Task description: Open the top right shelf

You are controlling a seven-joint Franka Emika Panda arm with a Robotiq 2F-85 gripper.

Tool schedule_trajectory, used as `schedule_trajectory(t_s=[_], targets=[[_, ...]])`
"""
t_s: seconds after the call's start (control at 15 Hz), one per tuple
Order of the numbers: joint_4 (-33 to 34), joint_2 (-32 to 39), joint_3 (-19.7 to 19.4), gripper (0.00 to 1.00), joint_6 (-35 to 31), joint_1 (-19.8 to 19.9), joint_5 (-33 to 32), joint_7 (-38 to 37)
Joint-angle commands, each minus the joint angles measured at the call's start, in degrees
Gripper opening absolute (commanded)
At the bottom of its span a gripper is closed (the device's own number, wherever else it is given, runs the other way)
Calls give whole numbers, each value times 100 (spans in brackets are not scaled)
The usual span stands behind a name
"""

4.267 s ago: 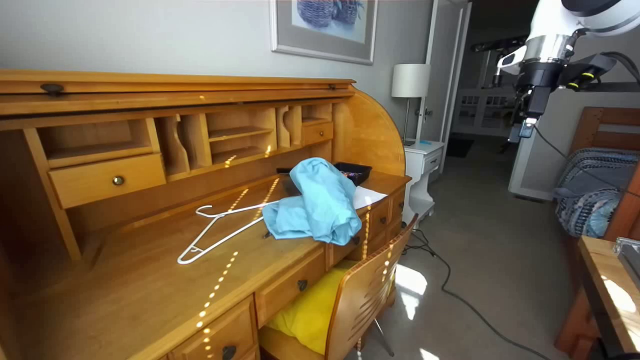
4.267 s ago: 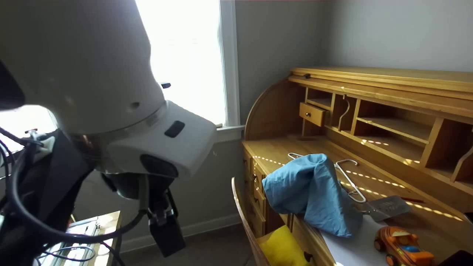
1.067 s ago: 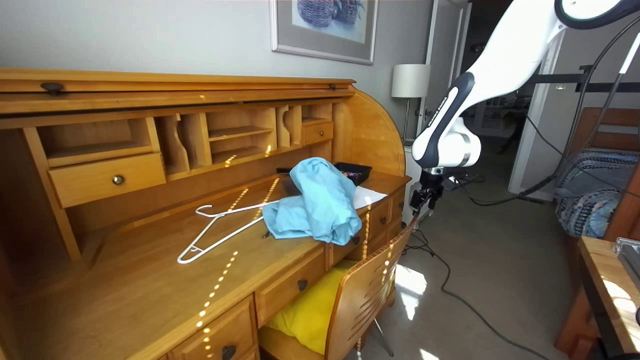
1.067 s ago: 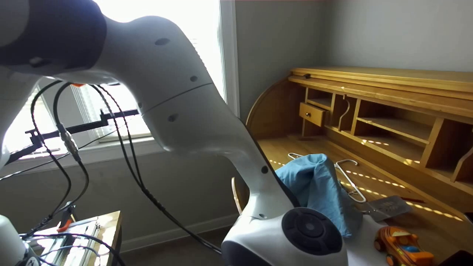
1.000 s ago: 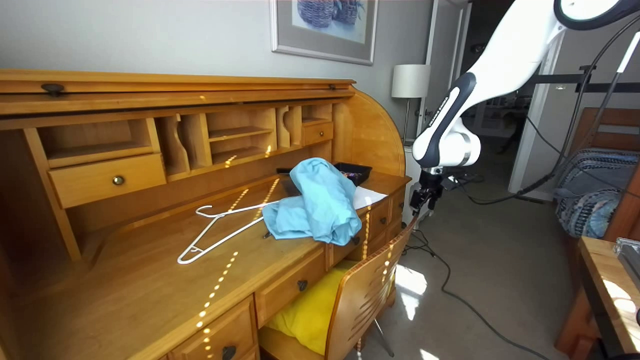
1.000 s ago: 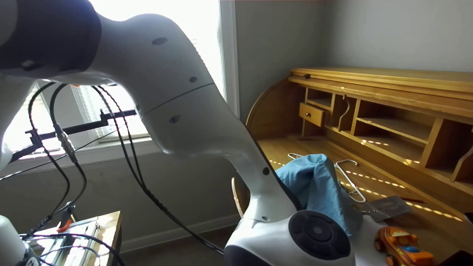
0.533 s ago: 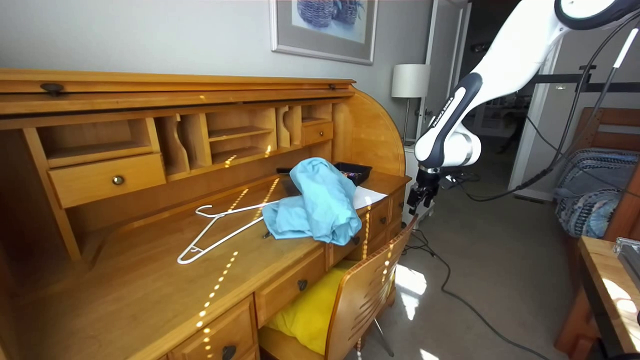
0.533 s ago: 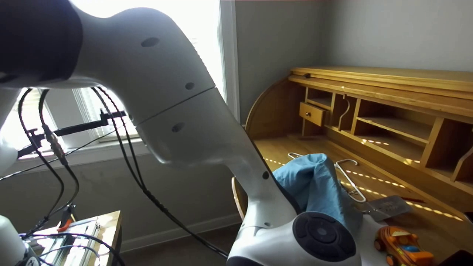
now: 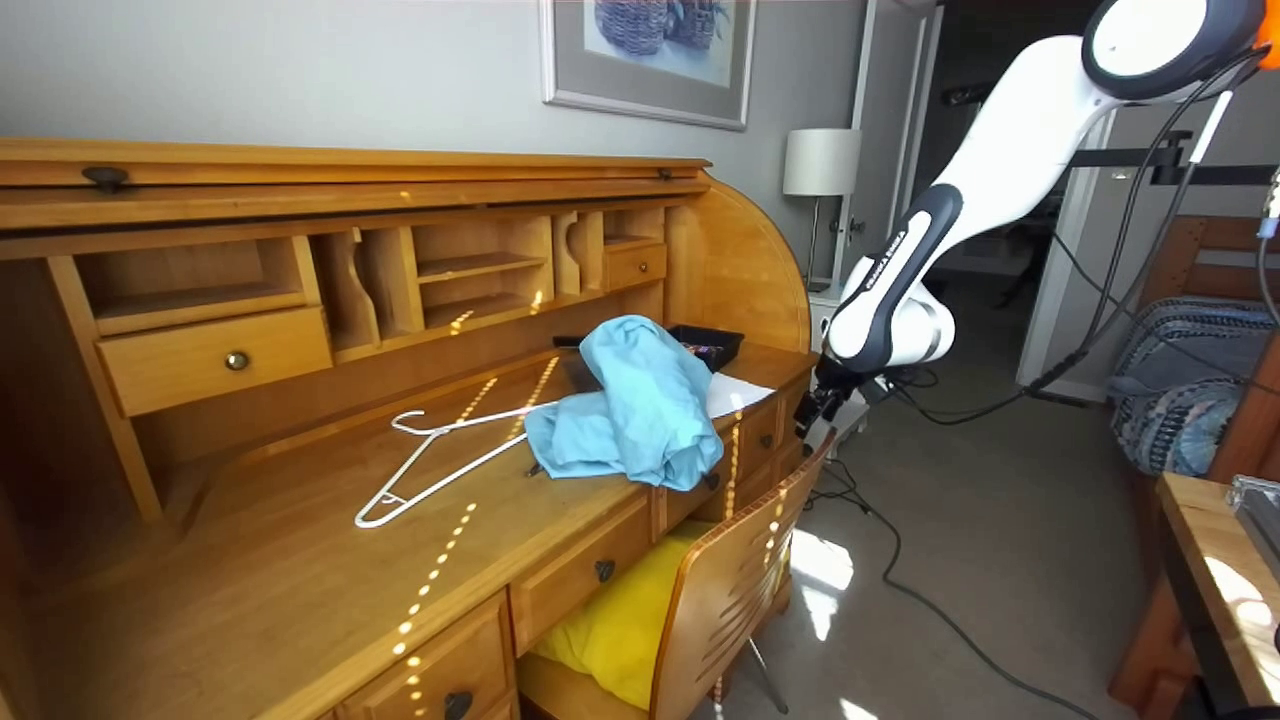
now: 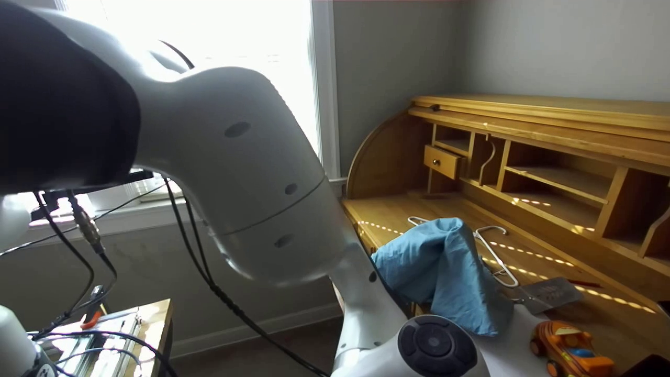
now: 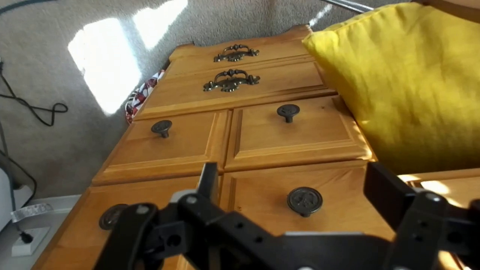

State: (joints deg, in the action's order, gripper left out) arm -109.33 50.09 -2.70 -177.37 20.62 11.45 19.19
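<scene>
Arm (image 9: 1010, 145): since the frames of a second ago it has sunk lower in both exterior views, and the gripper (image 11: 292, 183) has come in closer to the desk (image 9: 300, 590). Blue cloth (image 9: 640, 400), hanger (image 9: 437, 432) and orange toy car (image 10: 570, 350) lie where we saw them earlier.

Fingers (image 11: 382, 191): spread well apart; in the wrist view we see one to each side of a knob (image 11: 304, 201). Whether either touches wood, we cannot tell.

Top right drawer (image 11: 270, 202): uppermost row of the stack, the front next to the yellow cushion (image 11: 405, 86), framed between the fingers in the wrist view. Its face runs level with its neighbour's; we log it as closed.

Knob: round, dark, on that drawer's front.

Lower drawers (image 11: 258, 129): a row of two with like knobs, then two fronts with curved metal handles nearest the carpet (image 11: 255, 22).

Chair (image 9: 730, 580): wooden back, cushion on the seat. In an exterior view the gripper shows just beside the back's top corner; contact we cannot judge.

Desk top: cloth heaped, hiding part of the white hanger in both exterior views; black tray (image 9: 728, 353) behind it, paper (image 9: 735, 395) beside it. Toy car near the cloth, apart from it.

Carpet: bright sun patches, a dark cord (image 11: 33, 108) lying loosely.

Lamp (image 9: 822, 162): pale shade, just past the desk's end.
</scene>
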Motion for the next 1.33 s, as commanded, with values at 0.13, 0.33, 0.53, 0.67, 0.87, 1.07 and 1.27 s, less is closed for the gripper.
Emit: schedule_trajectory(t_s=[0.13, 0.33, 0.53, 0.67, 0.87, 1.07, 1.27], targets=[[593, 689, 534, 100, -519, 482, -651, -314], [835, 930, 548, 100, -624, 511, -819, -429], [1098, 1133, 459, 100, -696, 448, -888, -552], [1286, 1257, 407, 100, -699, 392, -895, -632], [1505, 1399, 379, 100, -674, 349, -878, -723], [1664, 1497, 383, 74, -616, 345, -879, -756], [1768, 1576, 386, 52, -611, 334, -880, -783]])
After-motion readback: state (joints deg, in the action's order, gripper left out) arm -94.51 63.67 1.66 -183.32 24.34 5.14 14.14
